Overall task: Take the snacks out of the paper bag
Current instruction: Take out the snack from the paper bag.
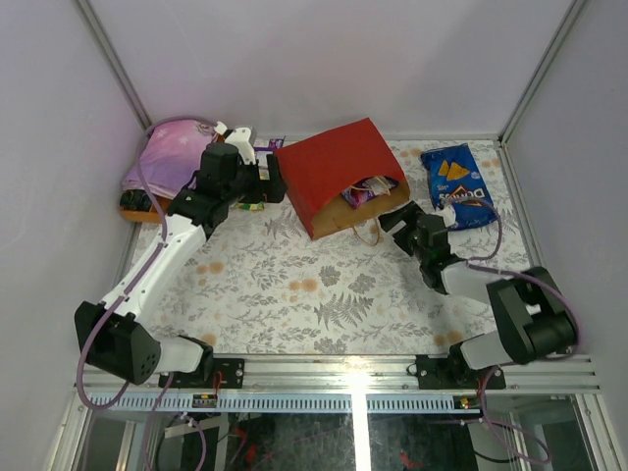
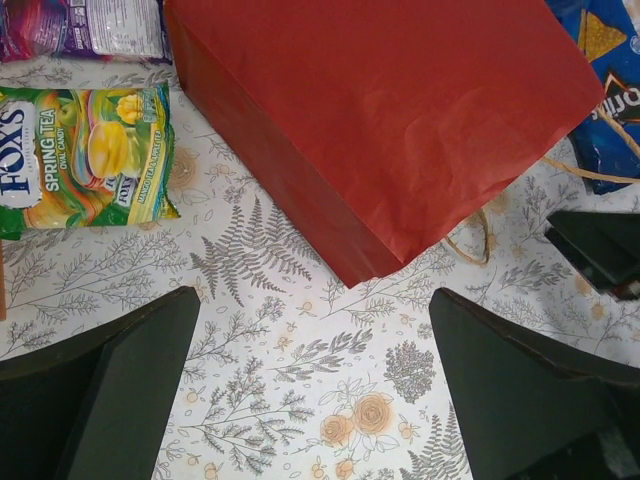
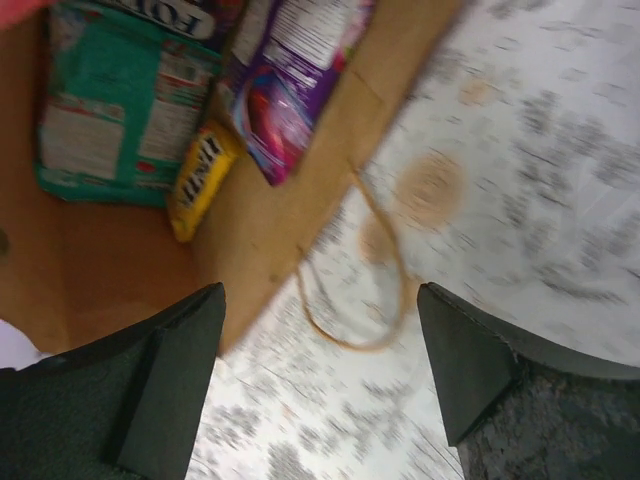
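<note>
The red paper bag point(image 1: 334, 169) lies on its side, its mouth toward the right arm. Inside on the brown kraft point(image 3: 270, 220) lie a teal pouch point(image 3: 105, 100), a small yellow packet point(image 3: 200, 175) and a purple packet point(image 3: 290, 90). A blue Doritos bag point(image 1: 457, 183) lies on the table right of the paper bag. A green-yellow Fox's candy bag point(image 2: 85, 160) and a purple-white pack point(image 2: 85, 25) lie to its left. My left gripper point(image 2: 312, 305) stands open beside the bag's closed end. My right gripper point(image 3: 320, 300) is open at the mouth, over a cord handle point(image 3: 385, 260), holding nothing.
A pink-purple folded cloth point(image 1: 167, 155) lies at the back left on an orange-edged thing. Metal frame posts and pale walls close in the table. The flowered tablecloth point(image 1: 294, 285) covers the table between the arms. The right gripper's dark finger point(image 2: 600, 245) shows in the left wrist view.
</note>
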Controlling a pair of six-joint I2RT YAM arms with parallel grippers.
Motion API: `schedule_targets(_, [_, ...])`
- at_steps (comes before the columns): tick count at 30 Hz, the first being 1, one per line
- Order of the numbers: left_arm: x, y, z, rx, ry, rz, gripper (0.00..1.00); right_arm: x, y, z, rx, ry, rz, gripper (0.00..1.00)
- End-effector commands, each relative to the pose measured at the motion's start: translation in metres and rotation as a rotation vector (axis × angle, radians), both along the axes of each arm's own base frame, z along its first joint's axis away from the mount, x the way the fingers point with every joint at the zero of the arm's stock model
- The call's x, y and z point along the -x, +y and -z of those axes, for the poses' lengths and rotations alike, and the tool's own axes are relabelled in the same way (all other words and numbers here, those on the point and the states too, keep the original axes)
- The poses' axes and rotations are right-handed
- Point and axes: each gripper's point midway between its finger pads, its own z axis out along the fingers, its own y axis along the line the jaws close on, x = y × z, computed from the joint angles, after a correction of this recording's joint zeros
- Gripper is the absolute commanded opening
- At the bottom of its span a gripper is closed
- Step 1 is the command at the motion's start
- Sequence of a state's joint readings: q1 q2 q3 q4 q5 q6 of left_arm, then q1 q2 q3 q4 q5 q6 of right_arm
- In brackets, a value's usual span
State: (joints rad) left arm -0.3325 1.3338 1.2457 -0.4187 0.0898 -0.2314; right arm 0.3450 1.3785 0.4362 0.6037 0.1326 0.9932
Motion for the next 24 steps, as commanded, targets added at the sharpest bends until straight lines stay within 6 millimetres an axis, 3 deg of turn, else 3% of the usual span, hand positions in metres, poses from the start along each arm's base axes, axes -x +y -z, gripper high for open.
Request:
schedule_targets(1, [-0.002,0.000,-0.023,0.040,-0.074,0.003,1.00,-0.059,0.040,-0.069,-0.236,-0.221,-0.031,0.82])
schedule_targets(5, [-0.001,-0.001,-0.025,0.047,-0.077,0.010,1.00,-0.088,0.053,-0.057,-0.359,-0.233,0.001,0.79])
schedule_targets(11, [0.001,0.000,-0.027,0.050,-0.081,0.013,1.00,-0.123,0.065,-0.016,-0.462,-0.168,0.078,0.77])
schedule_targets(18, [0.001,0.000,-0.026,0.047,-0.076,0.014,1.00,-0.143,0.067,0.020,-0.446,-0.079,0.159,0.74])
schedule_targets(24, [0.000,0.005,-0.026,0.037,-0.076,-0.004,1.00,-0.153,0.073,0.041,-0.397,0.004,0.191,0.62])
